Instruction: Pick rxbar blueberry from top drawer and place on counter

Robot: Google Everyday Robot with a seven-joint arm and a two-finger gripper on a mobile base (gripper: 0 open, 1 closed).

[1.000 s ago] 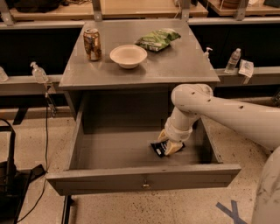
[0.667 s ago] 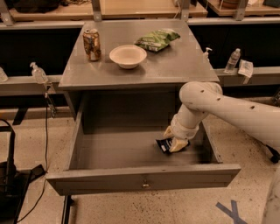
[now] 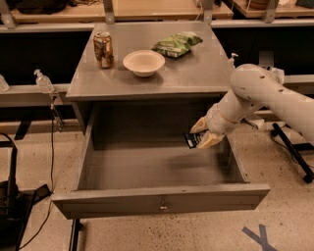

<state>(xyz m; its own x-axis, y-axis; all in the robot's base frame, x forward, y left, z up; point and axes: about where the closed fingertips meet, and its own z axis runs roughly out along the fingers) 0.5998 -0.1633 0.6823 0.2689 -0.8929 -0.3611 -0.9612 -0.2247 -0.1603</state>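
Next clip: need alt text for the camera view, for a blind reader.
The tool, shut on a dark-blue bar, hangs over the right side of the open top drawer, below the counter. On the counter stand a can and a bowl, with a green bag behind.

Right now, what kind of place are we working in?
Probably a robotics lab or workshop: wooden workbenches behind the grey counter, speckled floor with a taped X. The gripper holds the rxbar blueberry over the open top drawer.
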